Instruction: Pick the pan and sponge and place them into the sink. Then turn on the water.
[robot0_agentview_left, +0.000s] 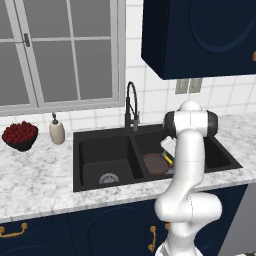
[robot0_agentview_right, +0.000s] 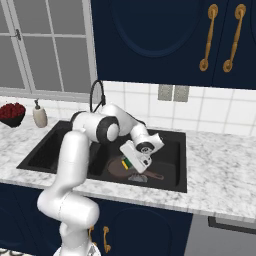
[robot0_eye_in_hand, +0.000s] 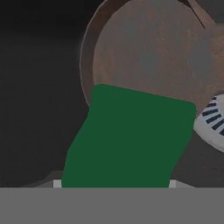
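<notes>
While hanging low over the right basin of the sink (robot0_agentview_right: 172, 186), holds the sponge (robot0_agentview_right: 128, 163) between the jaws of the gripper (robot0_agentview_right: 131, 167), spread about sponge-wide and closed on its sides, green face toward the hand camera. Sponge (robot0_eye_in_hand: 127, 140) poised just above the pan (robot0_eye_in_hand: 153, 57), apparently not touching it, though hard to be sure. Pan (robot0_agentview_right: 120, 167) already down on the floor of that right basin, handle (robot0_agentview_right: 152, 175) pointing away from the divider, partly over the round drain (robot0_eye_in_hand: 212, 122). Faucet (robot0_agentview_left: 131, 105) behind the divider of the sink (robot0_agentview_left: 75, 150), dry, no stream running. Soap bottle (robot0_agentview_left: 57, 131) and bowl of red fruit (robot0_agentview_left: 20, 135) on the counter well to the left of the sink. Likely step: letting the sponge go, then reaching for the tap. Risks from here: sponge sticking to one finger on release and riding up with the hand; wrist or elbow clipping the faucet neck on the swing back, being close beside it; hand knocking the pan on a careless lift.
</notes>
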